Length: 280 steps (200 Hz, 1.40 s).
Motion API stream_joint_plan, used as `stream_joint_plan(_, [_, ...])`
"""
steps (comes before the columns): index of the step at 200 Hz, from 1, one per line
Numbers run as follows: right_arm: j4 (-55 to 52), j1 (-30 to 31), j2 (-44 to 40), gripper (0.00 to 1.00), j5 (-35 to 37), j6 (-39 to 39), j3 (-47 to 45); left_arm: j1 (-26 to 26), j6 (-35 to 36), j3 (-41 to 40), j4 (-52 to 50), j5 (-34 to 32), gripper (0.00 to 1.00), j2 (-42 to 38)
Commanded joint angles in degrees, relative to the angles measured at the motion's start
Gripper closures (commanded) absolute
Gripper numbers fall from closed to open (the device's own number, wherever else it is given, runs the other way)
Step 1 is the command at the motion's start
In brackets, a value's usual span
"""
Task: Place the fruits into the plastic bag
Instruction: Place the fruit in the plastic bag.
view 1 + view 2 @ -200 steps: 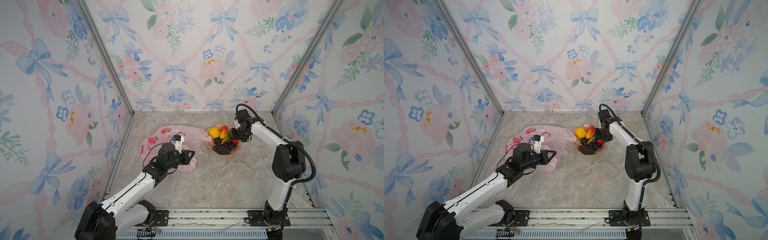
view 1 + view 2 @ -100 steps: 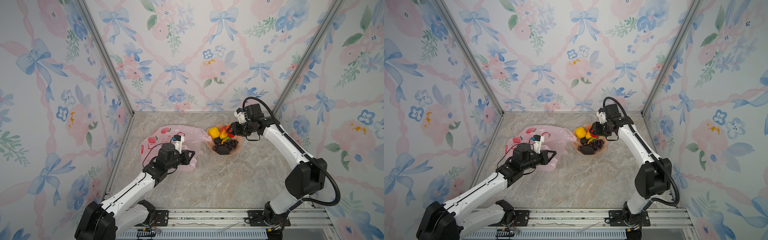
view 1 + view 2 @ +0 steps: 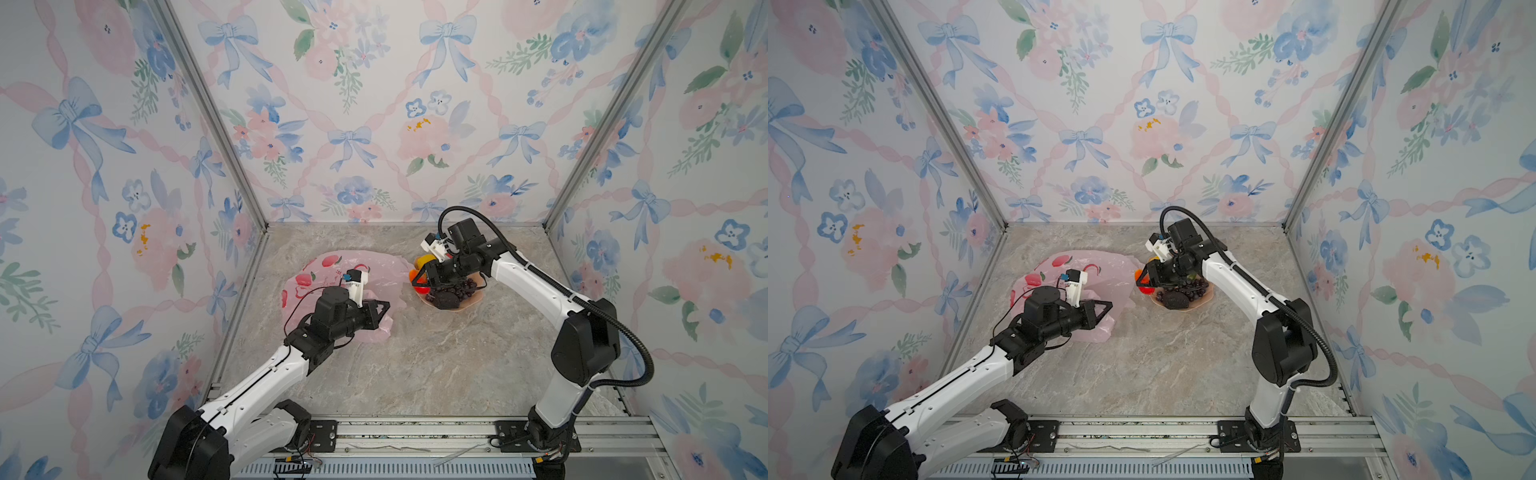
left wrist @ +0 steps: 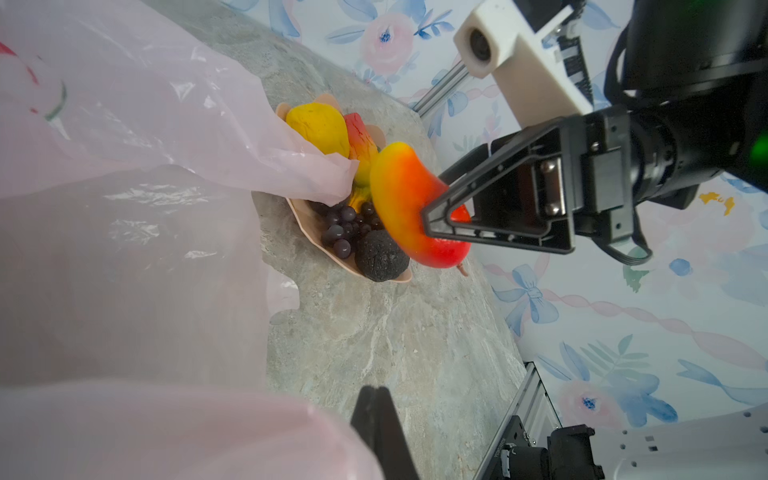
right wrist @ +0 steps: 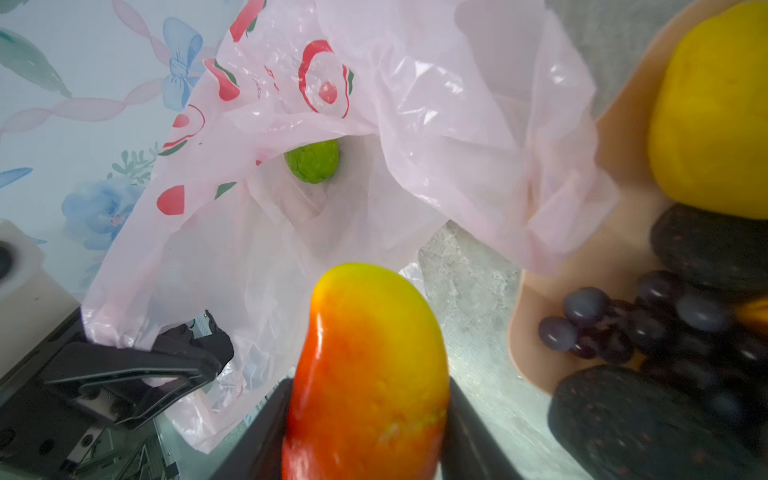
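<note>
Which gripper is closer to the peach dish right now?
Right. The right gripper hangs over the peach dish at its bag-side edge, shut on a mango. The left gripper is farther off, pinching the rim of the plastic bag.

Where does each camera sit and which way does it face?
Top views: high behind the bases, down onto marble table; both arms, left gripper, right gripper.
Left wrist: past own fingers toward the peach scalloped dish; right gripper holding red-orange-yellow toy mango.
Right wrist: into the translucent pink plastic bag; own jaws around mango, left gripper pinching bag.
Both wrist views share mango, dish.
</note>
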Motion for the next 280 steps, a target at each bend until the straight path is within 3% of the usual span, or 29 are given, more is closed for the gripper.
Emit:
stream_joint_plan(1, [1.3, 2.6, 3.0, 0.59, -2.6, 0.0, 2.5, 0.4, 0.6, -1.2, 1.0, 0.9, 1.0, -1.1])
stream_joint_plan(59, [0.9, 8.4, 9.6, 0.59, -5.1, -0.4, 5.9, 0.4, 1.0, -1.1, 1.1, 0.9, 1.0, -1.5])
stream_joint_plan(119, [4.6, 10.6, 15.3, 0.59, -9.4, 2.8, 8.1, 0.2, 0.9, -1.6, 3.6, 3.0, 1.0, -1.9])
stream_joint_plan(141, [9.4, 11.4, 17.6, 0.59, -13.0, 7.2, 8.6, 0.1, 0.7, -2.0, 4.6, 3.4, 1.0, -2.5])
stream_joint_plan(193, [16.3, 12.9, 21.8, 0.58, -14.1, 15.1, 10.2, -1.5, 1.5, -1.8, 6.1, 5.0, 1.0, -2.3])
stream_joint_plan(257, [35.9, 12.8, 24.2, 0.58, -10.7, 34.5, 7.1, -3.5, 1.7, -1.9, 8.3, 6.8, 1.0, -0.2])
stream_joint_plan(280, [39.8, 13.6, 26.0, 0.58, -6.6, 39.4, 7.7, -3.7, 1.8, -2.0, 9.0, 7.1, 1.0, -0.2])
